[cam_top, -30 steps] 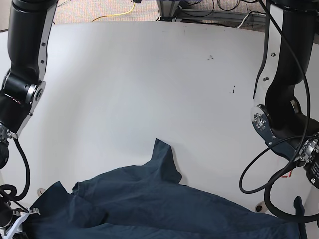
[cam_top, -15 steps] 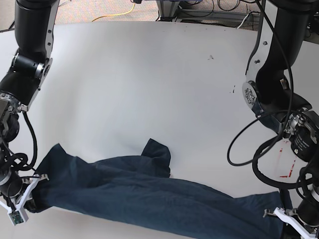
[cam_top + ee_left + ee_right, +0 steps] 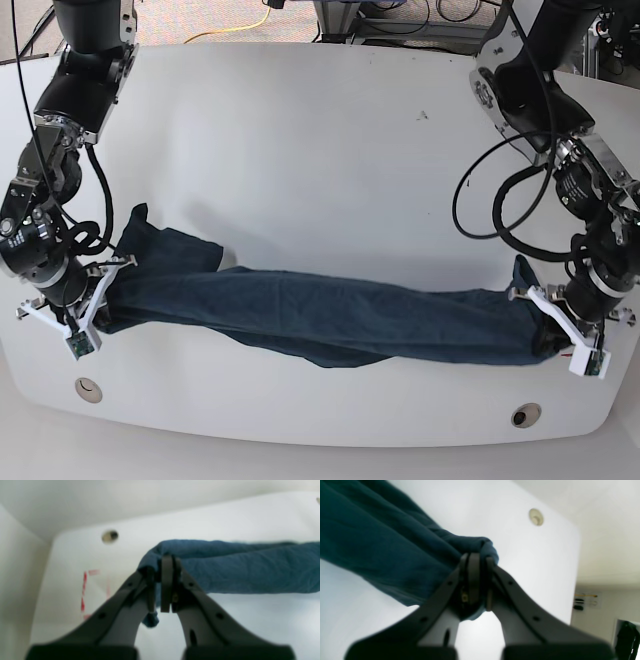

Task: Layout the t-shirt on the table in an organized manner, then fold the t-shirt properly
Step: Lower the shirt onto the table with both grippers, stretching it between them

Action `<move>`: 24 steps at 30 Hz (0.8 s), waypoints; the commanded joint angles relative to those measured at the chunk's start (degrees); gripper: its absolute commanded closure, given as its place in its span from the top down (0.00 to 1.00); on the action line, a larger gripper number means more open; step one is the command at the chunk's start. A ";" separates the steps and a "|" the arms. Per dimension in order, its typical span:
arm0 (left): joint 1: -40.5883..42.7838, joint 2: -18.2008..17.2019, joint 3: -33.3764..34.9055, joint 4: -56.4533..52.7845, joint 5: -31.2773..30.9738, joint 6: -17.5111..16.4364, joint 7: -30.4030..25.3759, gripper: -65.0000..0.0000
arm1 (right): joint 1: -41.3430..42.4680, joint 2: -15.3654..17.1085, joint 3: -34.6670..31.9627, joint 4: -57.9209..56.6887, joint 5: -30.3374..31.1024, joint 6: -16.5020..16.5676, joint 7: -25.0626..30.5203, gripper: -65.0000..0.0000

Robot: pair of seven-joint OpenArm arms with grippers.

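My shirt (image 3: 330,315) was a crumpled heap at the near edge of the desk (image 3: 300,150). Now my left gripper (image 3: 548,318) and right gripper (image 3: 100,297) have pulled it farther in, stretched into one long band.

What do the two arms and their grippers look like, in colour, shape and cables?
Both arms are black, built from round segments with silver joint discs, and loose black cables loop beside them. The left gripper and the right gripper sit in white frames. In the wrist views their fingers are dark grey, tapering and pierced with small holes.
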 commanded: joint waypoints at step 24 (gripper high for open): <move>21.57 -4.46 -5.14 2.33 -4.58 -0.22 -1.72 0.00 | -14.98 -0.19 4.31 4.34 0.39 -0.16 -2.27 0.00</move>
